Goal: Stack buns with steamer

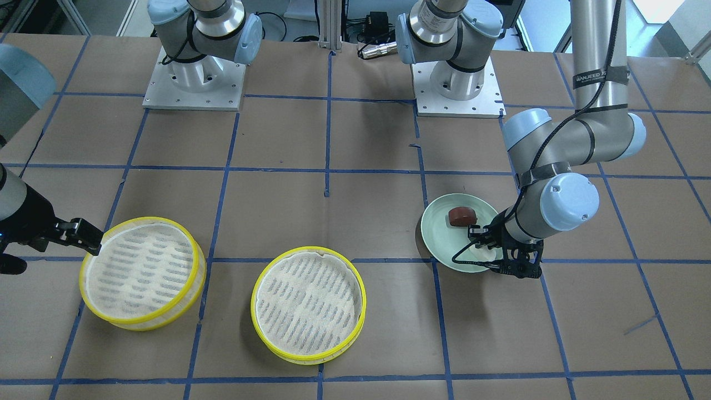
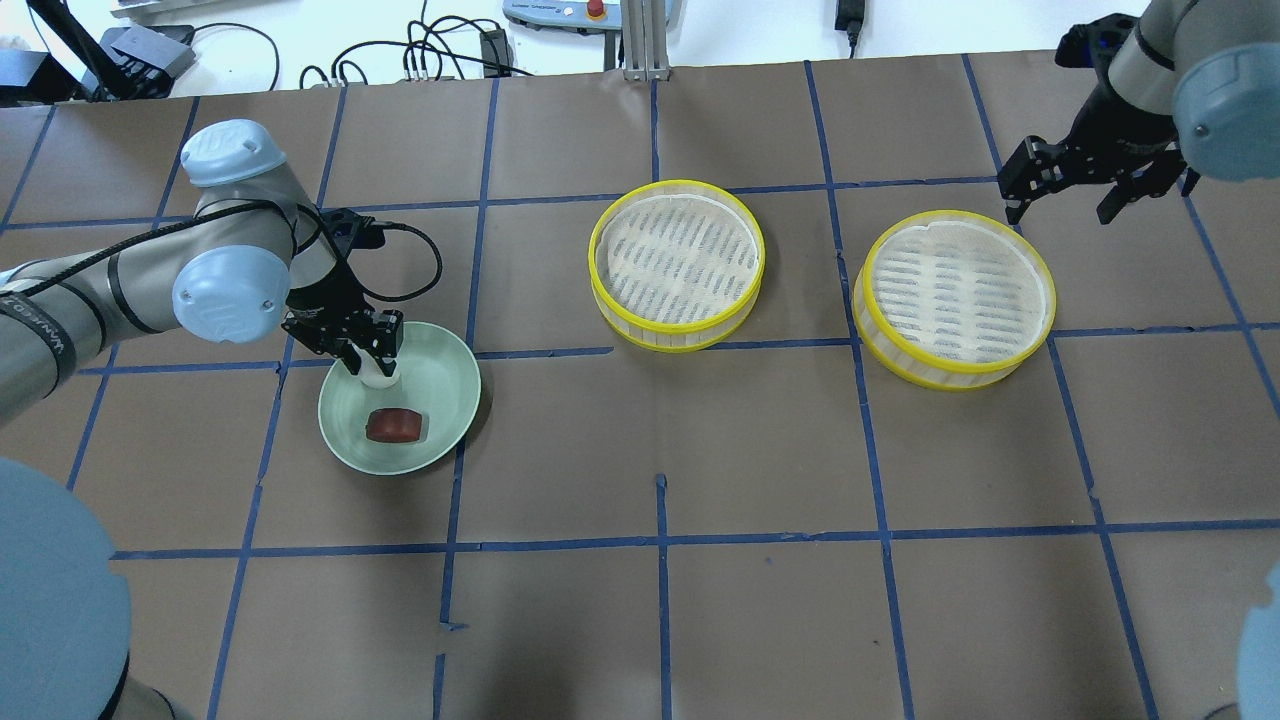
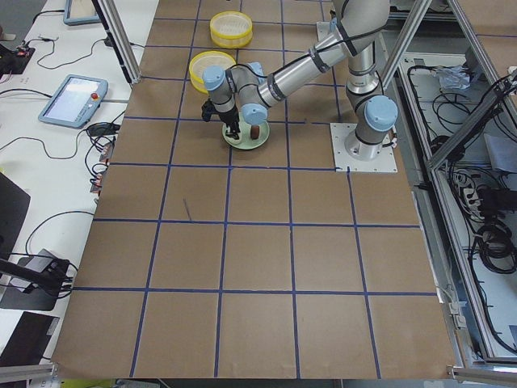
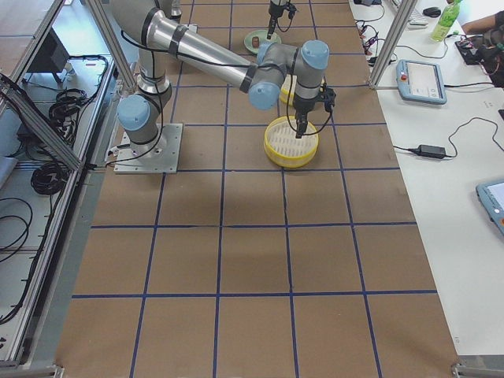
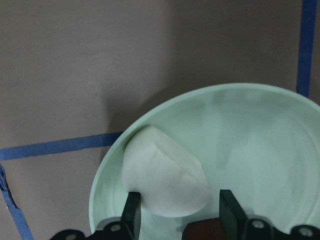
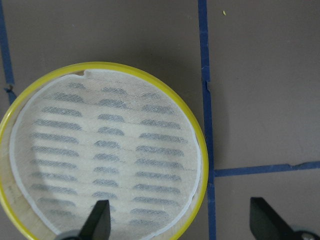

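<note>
Step in hand: picking up. At the overhead frame's left, the left pincer (image 2: 372, 358) straddles the white bun (image 5: 165, 180) on the green plate (image 2: 450, 385), with its jaws apart and apparently not yet squeezing. The brown bun (image 2: 393, 425) lies alongside. At upper right, the right pincer (image 2: 1065, 195) is spread open beside a steamer tray (image 2: 955, 300). Next: close, lift, carry to a tray.

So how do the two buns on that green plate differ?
The white bun is plain and matt; the brown bun is glossy reddish-brown. The white bun sits between the left gripper's open fingers; the brown bun lies untouched. Both are small and lie on the green plate.
</note>
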Available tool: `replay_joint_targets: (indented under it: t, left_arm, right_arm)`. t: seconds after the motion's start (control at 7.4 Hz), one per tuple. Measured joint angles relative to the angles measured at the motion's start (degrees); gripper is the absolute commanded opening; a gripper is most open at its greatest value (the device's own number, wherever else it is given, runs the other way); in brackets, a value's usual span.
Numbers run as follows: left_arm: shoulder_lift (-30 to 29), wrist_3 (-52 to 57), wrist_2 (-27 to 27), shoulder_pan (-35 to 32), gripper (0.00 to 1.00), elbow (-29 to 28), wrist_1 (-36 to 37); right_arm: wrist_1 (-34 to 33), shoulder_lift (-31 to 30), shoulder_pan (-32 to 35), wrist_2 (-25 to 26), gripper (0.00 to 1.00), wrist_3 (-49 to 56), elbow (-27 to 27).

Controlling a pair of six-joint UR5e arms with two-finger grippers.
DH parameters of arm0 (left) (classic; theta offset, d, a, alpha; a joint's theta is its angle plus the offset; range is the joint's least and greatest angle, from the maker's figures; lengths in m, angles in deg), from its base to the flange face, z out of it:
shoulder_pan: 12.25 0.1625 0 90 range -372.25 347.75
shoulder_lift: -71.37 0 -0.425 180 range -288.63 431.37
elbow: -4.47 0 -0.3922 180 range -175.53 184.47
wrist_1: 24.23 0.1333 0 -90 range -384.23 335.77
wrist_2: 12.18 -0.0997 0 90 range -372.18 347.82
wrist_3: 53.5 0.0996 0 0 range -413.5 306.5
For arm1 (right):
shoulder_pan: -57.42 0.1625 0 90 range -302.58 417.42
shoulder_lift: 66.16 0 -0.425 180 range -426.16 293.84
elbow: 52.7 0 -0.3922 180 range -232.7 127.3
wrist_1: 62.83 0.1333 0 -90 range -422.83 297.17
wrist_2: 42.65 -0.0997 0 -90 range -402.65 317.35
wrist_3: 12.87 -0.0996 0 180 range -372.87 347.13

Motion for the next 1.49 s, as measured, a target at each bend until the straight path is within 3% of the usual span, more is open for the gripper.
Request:
replay_joint_targets:
  t: [0.27,0.41,0.68,0.81,0.95,1.22,1.35,1.49]
  left_arm:
    - [1.44,-8.42,3.14,-0.37,0.01,-2.85,-4.11]
    - [1.99,-16.70,8.88,-0.93,0.01,-5.04,-7.97]
    - [1.99,-34.63,27.16,-3.01,0.03,-7.21,-11.41]
    - [1.41,-41.90,35.20,-4.73,0.11,-7.43,-11.17]
    - [0.13,-49.39,41.48,-7.25,0.23,-7.67,-8.79]
    - [-4.36,-64.69,47.44,-11.09,1.00,-9.19,4.17]
    - [-6.14,-67.54,47.92,-12.00,1.00,-10.53,8.56]
    - [-7.04,-68.58,47.94,-12.68,1.00,-11.69,10.22]
  right_arm:
    - [-5.38,2.84,-1.33,0.07,0.96,0.76,-2.96]
    - [-7.18,3.87,-1.70,0.15,0.96,1.02,-4.16]
    - [-8.78,5.27,-2.32,0.26,0.93,1.22,-5.45]
    - [-9.86,5.98,-2.93,0.22,0.77,1.31,-5.92]
    - [-10.63,6.53,-3.44,0.16,0.58,1.49,-6.37]
    - [-11.13,6.83,-3.75,0.08,0.23,1.72,-7.32]
    - [-11.22,6.81,-3.77,-0.16,0.07,1.75,-7.50]
    - [-11.26,6.74,-3.79,-0.37,0.07,1.75,-7.52]
